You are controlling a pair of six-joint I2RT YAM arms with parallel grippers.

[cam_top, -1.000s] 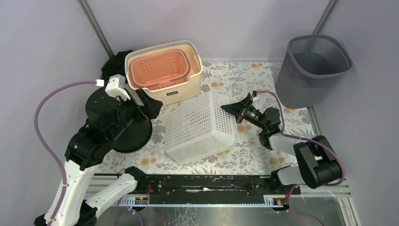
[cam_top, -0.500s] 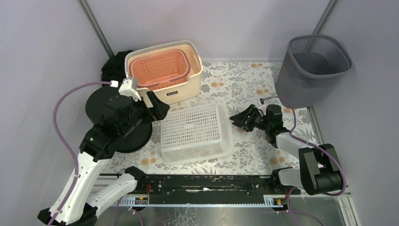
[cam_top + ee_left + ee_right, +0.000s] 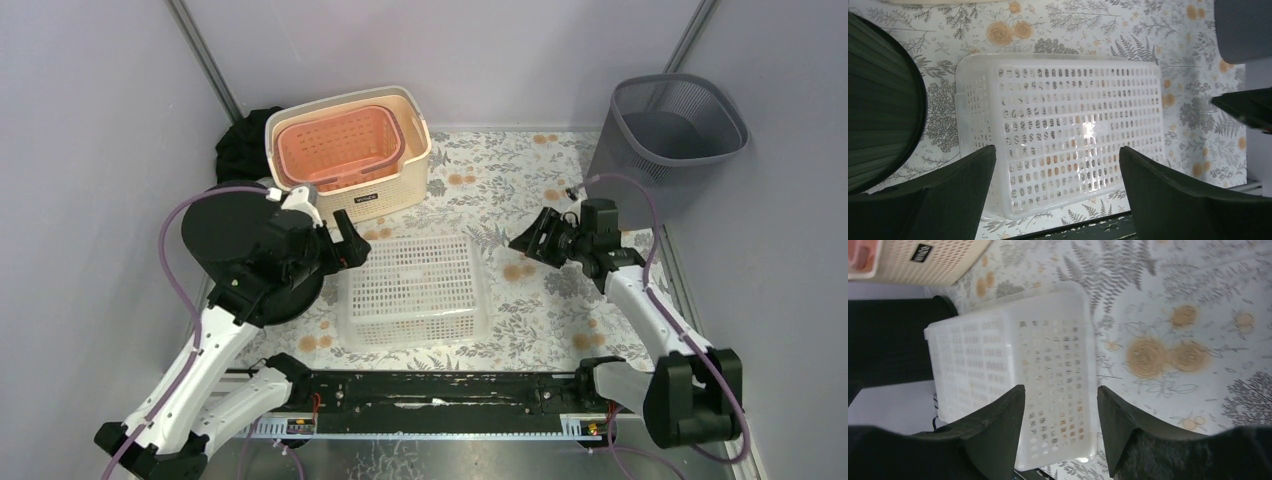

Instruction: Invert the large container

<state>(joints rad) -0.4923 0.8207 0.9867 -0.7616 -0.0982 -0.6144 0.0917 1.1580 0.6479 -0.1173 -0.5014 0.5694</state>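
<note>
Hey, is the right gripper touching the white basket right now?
Apart. The top view shows the right gripper off the right side of the white basket, with a strip of bare tablecloth between them.

The white basket (image 3: 415,290) is looking like milky see-through plastic, slick, and it's catching a bit of glare on top. The flowery table cover (image 3: 500,165) is reading as matt, cloth or vinyl, can't tell. The beige crate (image 3: 400,190) is showing duller plastic.

White basket (image 3: 1063,120) near corners hidden behind left claw (image 3: 1057,151) fingers; beige basket label (image 3: 366,198) unreadable.
</note>
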